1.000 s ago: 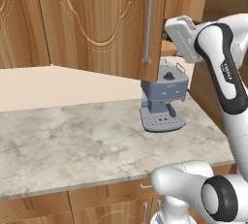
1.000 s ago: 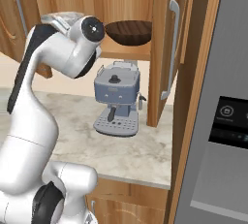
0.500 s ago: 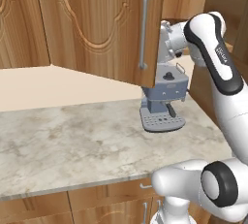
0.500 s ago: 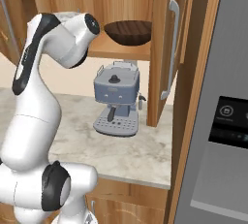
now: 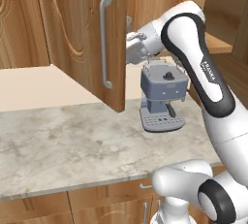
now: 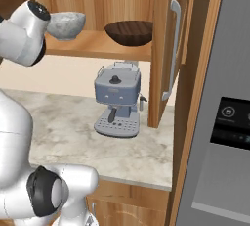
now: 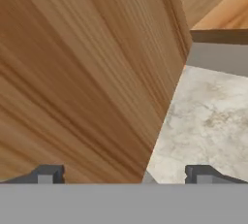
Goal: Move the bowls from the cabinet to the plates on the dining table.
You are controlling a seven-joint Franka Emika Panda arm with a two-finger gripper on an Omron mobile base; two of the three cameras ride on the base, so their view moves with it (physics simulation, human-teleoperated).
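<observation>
Two bowls, a marbled pale grey one (image 6: 66, 23) and a dark brown wooden one (image 6: 129, 32), sit apart on the shelf of the open wall cabinet (image 6: 97, 46), above a grey coffee machine (image 6: 117, 103) on the marble counter (image 6: 58, 122). The gripper (image 7: 123, 172) hovers against the inner face of the swung-open cabinet door (image 5: 82, 39), its fingers spread wide and holding nothing.

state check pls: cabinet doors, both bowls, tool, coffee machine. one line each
left cabinet door: swung open, tool close behind its inner face
right cabinet door: open
grey-white bowl: upright on cabinet shelf, untouched
dark brown bowl: upright on same shelf, untouched
tool: open, holding nothing
coffee machine: upright on marble counter under the shelf
</observation>
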